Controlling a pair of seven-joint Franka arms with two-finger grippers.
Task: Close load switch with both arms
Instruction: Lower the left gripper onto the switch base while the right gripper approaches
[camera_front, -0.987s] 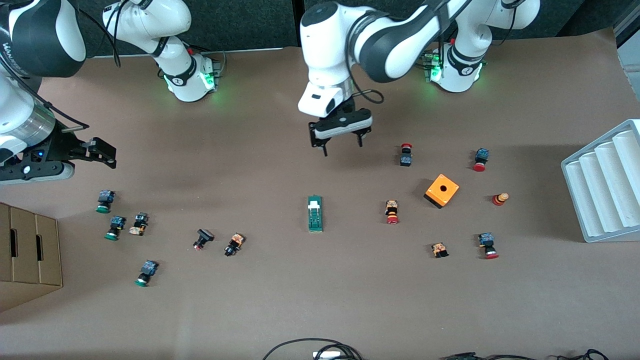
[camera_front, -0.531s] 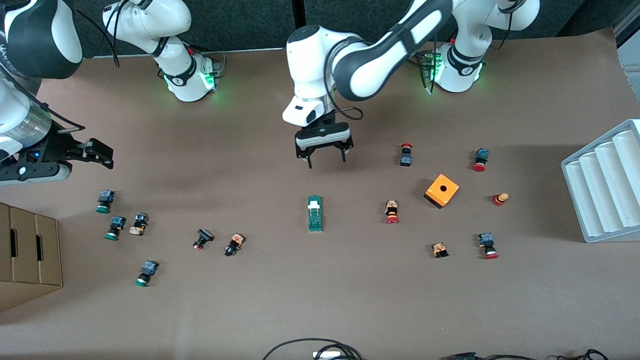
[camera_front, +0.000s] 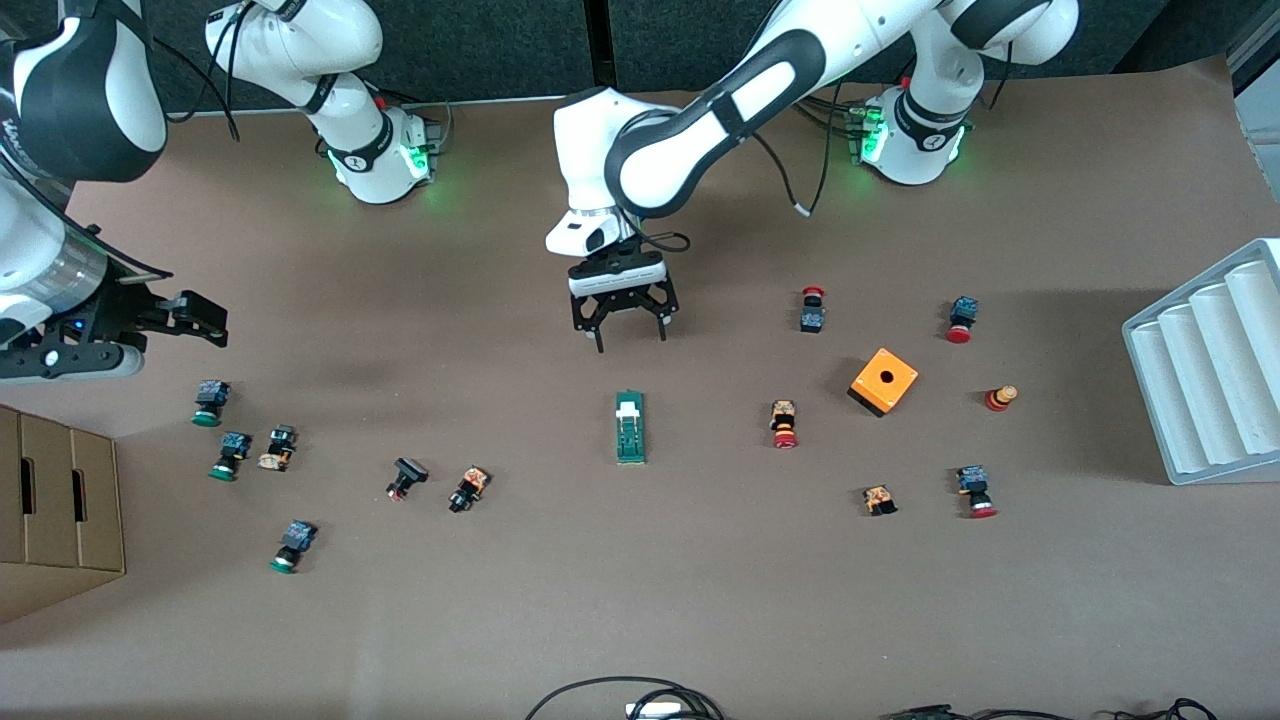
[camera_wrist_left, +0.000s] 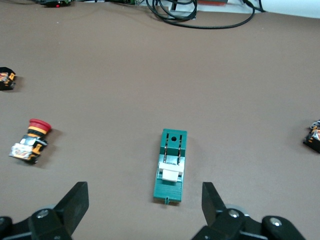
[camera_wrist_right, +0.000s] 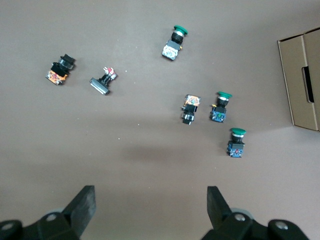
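The load switch (camera_front: 630, 427), a narrow dark-green block, lies flat at the middle of the table. Its white sliding piece (camera_front: 627, 407) is at the end farther from the front camera. My left gripper (camera_front: 631, 340) is open and empty, up in the air just short of that end. In the left wrist view the switch (camera_wrist_left: 171, 167) lies ahead of the wide-open left gripper (camera_wrist_left: 143, 188). My right gripper (camera_front: 196, 315) hangs open and empty over the right arm's end of the table. The right wrist view shows bare table between its fingers, with push buttons and the cardboard box ahead.
An orange cube box (camera_front: 884, 381) and red-capped push buttons (camera_front: 785, 424) lie toward the left arm's end, beside a white rack (camera_front: 1210, 370). Green-capped buttons (camera_front: 210, 402) and a cardboard box (camera_front: 50, 500) sit at the right arm's end. Cables (camera_front: 630, 700) lie at the near edge.
The left arm has swung toward the right arm's end and brought its open gripper down closer to the load switch. The right gripper has barely shifted.
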